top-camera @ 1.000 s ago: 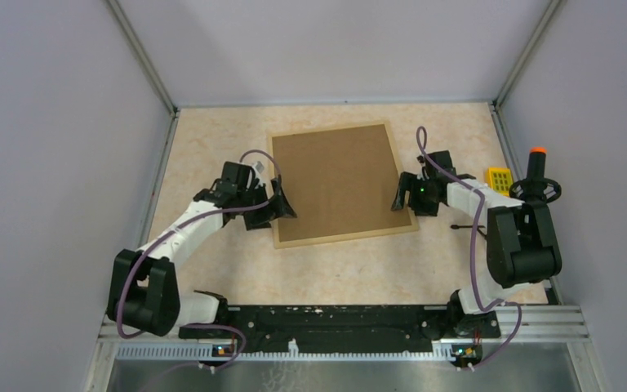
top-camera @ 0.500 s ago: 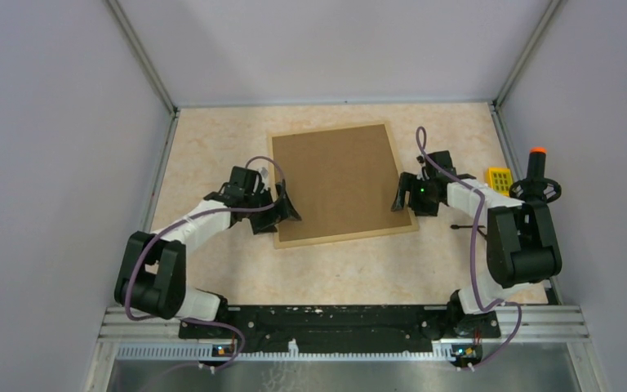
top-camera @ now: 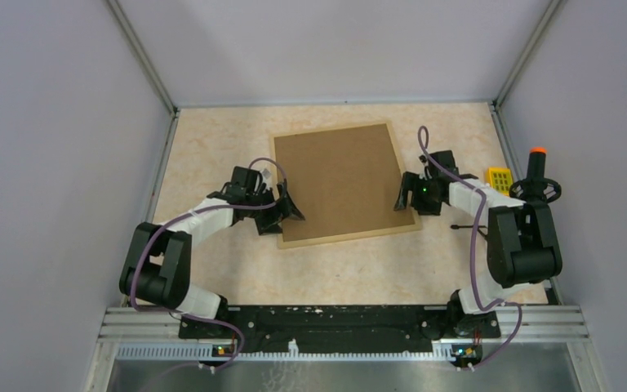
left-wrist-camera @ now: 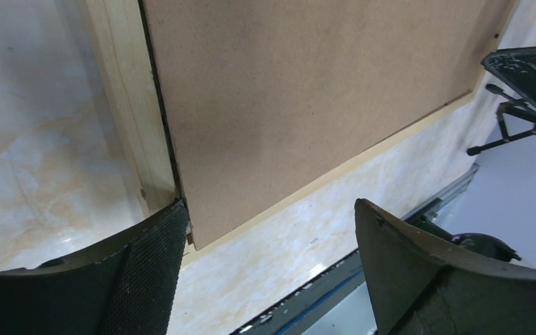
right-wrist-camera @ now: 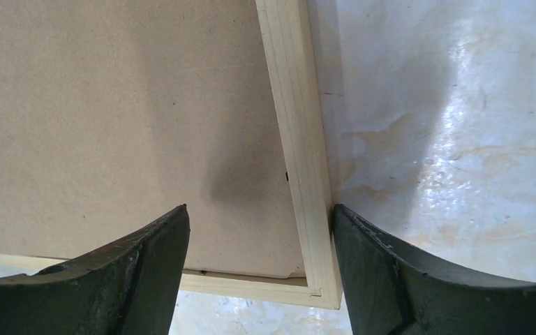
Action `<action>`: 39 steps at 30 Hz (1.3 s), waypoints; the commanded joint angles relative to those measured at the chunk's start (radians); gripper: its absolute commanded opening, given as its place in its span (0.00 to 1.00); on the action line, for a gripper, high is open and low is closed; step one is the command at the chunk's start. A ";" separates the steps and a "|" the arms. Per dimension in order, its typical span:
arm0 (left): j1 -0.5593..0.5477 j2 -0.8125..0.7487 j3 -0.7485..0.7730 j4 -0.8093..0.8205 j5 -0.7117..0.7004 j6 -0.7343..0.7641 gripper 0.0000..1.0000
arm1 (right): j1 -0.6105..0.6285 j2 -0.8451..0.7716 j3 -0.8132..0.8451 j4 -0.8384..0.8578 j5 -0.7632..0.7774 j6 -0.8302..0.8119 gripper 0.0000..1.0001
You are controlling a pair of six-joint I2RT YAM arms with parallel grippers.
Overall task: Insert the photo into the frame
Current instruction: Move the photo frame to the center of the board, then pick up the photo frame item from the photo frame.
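You have a plain brown backing board (top-camera: 341, 181) lying flat and slightly skewed near the middle of the cream marbled table (top-camera: 212, 147). At the table's right edge you'll see 1 small yellow block (top-camera: 500, 179) with a grid of dark holes. Just beside it stands a black stand (top-camera: 536, 189) with an orange cap (top-camera: 537, 151). A thin black tool (top-camera: 460, 226) lies closer to the near edge. 3 grey walls (top-camera: 335, 49) close it in.

Pale wood frame (top-camera: 331, 130), plain brown backing board (top-camera: 339, 184), cream marbled table (top-camera: 212, 147)
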 commanded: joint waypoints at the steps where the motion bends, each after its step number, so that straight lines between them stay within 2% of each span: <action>1: -0.016 -0.046 0.029 0.248 0.257 -0.127 0.86 | 0.007 0.012 -0.016 -0.027 -0.070 0.009 0.73; 5: -0.014 -0.050 0.048 0.355 0.320 -0.216 0.80 | 0.007 0.006 -0.024 -0.025 -0.068 0.011 0.73; 10: -0.006 -0.099 0.065 0.319 0.275 -0.213 0.78 | 0.008 -0.005 -0.024 -0.031 -0.026 0.009 0.73; 15: 0.001 -0.099 0.066 0.326 0.289 -0.228 0.77 | 0.013 -0.021 0.005 -0.038 0.020 0.021 0.74; 22: 0.003 -0.084 0.064 0.335 0.300 -0.232 0.77 | 0.052 -0.033 0.100 -0.136 0.193 -0.005 0.76; 35: 0.006 -0.056 0.051 0.366 0.304 -0.239 0.77 | 0.091 -0.076 0.253 -0.255 0.396 -0.063 0.78; 39: 0.006 -0.056 0.052 0.368 0.300 -0.240 0.77 | 0.139 -0.151 0.255 -0.195 0.361 -0.132 0.80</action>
